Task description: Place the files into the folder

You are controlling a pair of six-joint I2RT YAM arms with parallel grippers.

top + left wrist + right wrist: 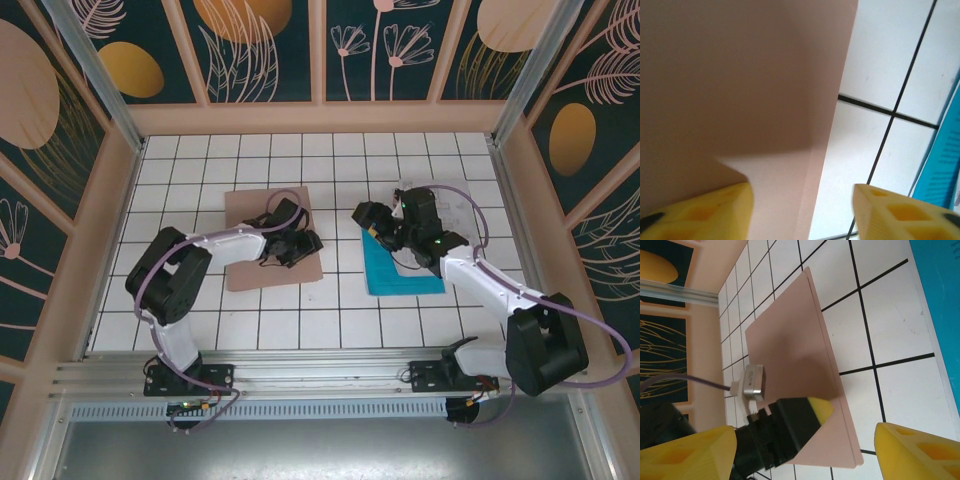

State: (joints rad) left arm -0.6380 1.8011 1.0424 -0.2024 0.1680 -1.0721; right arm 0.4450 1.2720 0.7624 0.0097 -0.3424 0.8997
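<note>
Pinkish-brown kraft folder (pixel 250 215) is lying flat on the white tiled desk (pixel 300 160), left of centre. The left claw (pixel 305 245) sits low at its right edge with fingers spread wide, one over the card and one over the tiles. The teal sheet (pixel 405 275) is off to the right, and the printed white paper (pixel 455 200) is just beyond it under the right arm. The right claw (pixel 368 222) hangs near the teal sheet's far left corner, also wide open and holding nothing.
</note>
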